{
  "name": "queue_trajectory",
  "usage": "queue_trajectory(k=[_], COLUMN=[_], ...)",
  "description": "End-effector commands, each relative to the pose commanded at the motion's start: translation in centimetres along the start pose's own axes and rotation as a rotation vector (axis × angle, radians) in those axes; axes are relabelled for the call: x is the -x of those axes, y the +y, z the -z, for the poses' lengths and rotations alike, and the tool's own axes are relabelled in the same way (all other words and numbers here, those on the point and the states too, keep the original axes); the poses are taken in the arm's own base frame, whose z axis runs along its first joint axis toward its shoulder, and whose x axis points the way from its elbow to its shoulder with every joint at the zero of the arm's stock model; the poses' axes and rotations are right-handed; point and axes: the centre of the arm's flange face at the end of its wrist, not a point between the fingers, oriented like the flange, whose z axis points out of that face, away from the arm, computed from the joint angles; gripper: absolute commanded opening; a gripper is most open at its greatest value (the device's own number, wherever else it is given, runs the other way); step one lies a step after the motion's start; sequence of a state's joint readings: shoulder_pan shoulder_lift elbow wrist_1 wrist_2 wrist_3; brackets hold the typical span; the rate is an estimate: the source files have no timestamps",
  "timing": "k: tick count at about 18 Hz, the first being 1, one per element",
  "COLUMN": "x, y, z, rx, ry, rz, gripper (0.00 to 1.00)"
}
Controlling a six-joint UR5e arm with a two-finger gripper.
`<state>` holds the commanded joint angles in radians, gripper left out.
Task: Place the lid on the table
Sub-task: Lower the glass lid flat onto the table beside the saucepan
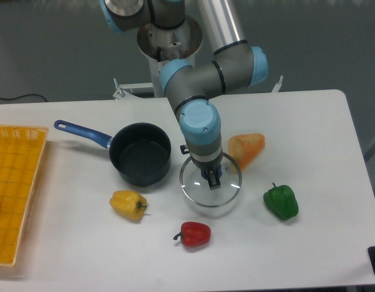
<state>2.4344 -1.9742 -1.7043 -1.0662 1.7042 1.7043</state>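
The lid point(203, 193) is a round clear glass disc with a thin silver rim, low over the white table point(309, 121) between the saucepan and the green pepper; whether it touches the tabletop I cannot tell. My gripper point(212, 177) points straight down from the arm and is shut on the lid's dark blue centre knob, which is mostly hidden by the fingers. The lid's rim lies just right of the saucepan and just left of the orange wedge.
A dark blue-handled saucepan point(140, 160) stands uncovered left of the lid. An orange wedge point(247, 149) lies behind-right, a green pepper point(280, 202) right, a red pepper point(194, 233) in front, a yellow pepper point(128, 204) front-left. A yellow woven basket tray point(14, 188) lies at the left edge.
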Motion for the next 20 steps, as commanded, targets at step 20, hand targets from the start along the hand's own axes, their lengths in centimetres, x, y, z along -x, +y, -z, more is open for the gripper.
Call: queue_trajectory(k=[20], x=[0.7], y=[-1.6], z=[-2.5], rx=[0.000], ry=[0.026], rz=[0.041], gripper=[0.20])
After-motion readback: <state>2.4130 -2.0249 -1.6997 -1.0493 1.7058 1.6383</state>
